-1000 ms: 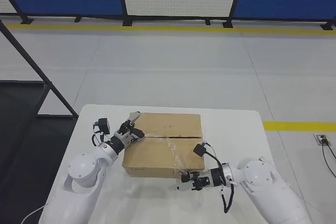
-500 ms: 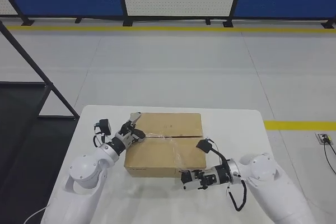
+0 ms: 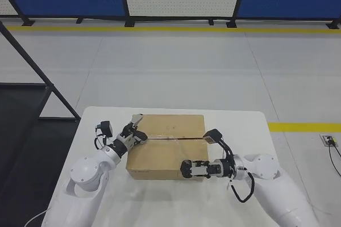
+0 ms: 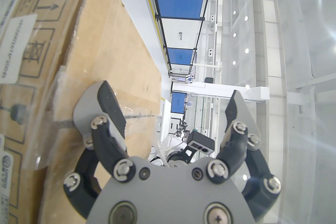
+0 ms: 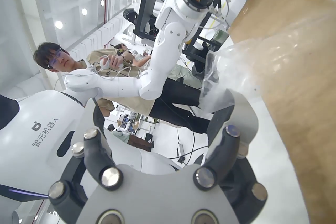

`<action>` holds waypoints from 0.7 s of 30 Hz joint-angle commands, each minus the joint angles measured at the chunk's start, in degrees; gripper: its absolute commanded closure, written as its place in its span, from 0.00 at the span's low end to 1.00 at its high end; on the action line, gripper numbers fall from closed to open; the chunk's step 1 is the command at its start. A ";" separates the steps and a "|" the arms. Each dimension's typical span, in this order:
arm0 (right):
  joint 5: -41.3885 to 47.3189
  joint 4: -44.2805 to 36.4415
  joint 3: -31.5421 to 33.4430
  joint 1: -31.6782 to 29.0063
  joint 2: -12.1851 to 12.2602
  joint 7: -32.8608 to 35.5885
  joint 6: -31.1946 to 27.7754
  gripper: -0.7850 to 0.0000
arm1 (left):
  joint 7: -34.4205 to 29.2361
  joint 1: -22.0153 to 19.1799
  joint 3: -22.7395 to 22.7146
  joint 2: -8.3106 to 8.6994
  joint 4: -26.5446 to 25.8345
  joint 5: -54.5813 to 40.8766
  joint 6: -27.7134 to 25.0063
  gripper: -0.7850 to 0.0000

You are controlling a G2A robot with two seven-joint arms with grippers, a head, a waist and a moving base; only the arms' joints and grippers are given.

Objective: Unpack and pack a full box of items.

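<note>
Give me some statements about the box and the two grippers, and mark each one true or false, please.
1. The box is closed, with clear tape along its top seam. True.
2. The box stands on the floor. False: it stands on the white table.
3. The left gripper is open, at the top edge of the box. True.
4. The right gripper is at the far side of the box. False: it is at the near side, the one that faces the robot.
</note>
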 commanded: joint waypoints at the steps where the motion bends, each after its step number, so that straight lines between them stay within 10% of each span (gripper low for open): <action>1: 0.15 0.57 0.41 -0.02 -0.06 -1.57 -0.50 0.00 | -0.02 0.04 -0.02 0.01 -0.02 0.02 -0.04 0.00; 13: -4.87 -0.02 4.74 -2.92 0.07 -21.06 2.72 0.00 | -0.17 0.16 -0.09 0.06 -0.07 -0.10 -0.13 0.00; 21: -2.36 -3.40 7.41 -4.97 0.53 -19.21 3.50 0.00 | -0.17 0.39 -0.32 0.13 -0.37 -0.17 -0.20 0.00</action>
